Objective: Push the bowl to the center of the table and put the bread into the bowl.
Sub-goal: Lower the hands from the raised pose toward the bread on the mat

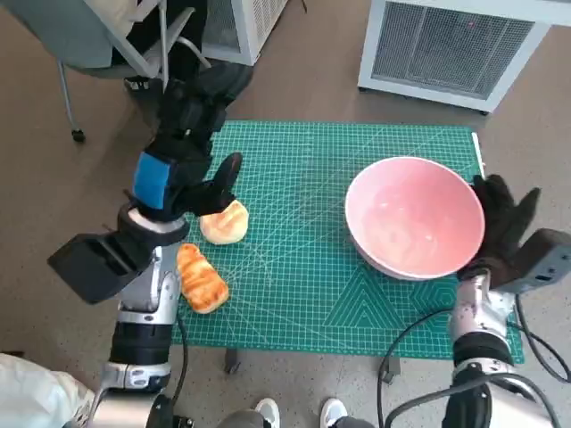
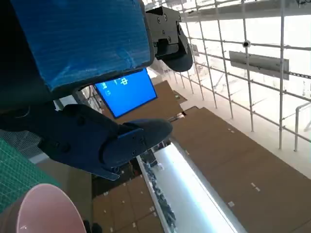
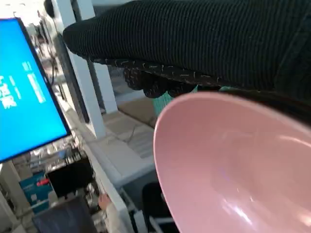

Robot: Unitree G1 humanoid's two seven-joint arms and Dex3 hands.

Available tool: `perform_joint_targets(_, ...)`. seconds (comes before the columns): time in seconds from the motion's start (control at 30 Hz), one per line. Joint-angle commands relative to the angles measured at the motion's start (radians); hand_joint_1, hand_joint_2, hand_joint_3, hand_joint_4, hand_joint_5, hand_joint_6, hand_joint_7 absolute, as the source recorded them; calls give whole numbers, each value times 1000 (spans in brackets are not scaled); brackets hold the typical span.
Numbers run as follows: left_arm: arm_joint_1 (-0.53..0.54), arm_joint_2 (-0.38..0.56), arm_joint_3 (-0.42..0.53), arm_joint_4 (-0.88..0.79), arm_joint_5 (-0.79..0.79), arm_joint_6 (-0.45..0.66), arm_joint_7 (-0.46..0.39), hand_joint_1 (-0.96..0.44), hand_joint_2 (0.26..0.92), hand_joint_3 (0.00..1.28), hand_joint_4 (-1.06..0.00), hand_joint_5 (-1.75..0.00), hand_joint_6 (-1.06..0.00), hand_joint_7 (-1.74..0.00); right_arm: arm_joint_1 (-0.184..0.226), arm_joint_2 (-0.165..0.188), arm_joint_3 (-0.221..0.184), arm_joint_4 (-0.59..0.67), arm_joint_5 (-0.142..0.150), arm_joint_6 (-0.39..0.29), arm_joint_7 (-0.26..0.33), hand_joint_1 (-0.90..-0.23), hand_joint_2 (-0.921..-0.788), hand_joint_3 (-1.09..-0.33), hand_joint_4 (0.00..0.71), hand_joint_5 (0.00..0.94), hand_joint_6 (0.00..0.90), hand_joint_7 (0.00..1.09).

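- Since the push comes first, we look at the table (image 1: 294, 294) and its green mat: the pink bowl (image 1: 415, 217) sits toward the right side, so its way to the center runs leftward.
- We see the right robot hand (image 1: 501, 218), spread and holding nothing, against the bowl's outer right rim; it is the nearer one, already on the correct side to push.
- We find the left robot hand (image 1: 183, 174) raised, open, high above the table; a longer bread (image 1: 201, 278) lies nearer us, axis slanting.
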Motion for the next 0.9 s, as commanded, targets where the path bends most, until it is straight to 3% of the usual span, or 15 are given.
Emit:
perform_joint_targets(0.03,22,10,7,-30,5,5,10,-317,748,760,1,-544,1,-823,-9,25,7,19,-11,32,-3,-457,-921,-729,247,4,179,345)
perform_joint_targets(0.2,36,13,12,-43,0,7,14,-315,749,759,1,-544,1,-822,-28,48,18,20,-19,39,-12,-461,-921,-734,232,1,120,382)
perform_joint_targets(0.57,59,24,25,-76,-6,29,25,-320,754,753,1,-538,1,-815,-73,90,35,24,-26,71,-17,-487,-921,-733,219,1,107,402)
perform_joint_targets(0.9,66,26,28,-90,-4,40,31,-321,761,743,1,-535,1,-808,-83,101,33,25,-32,81,-18,-490,-921,-731,221,2,100,411)
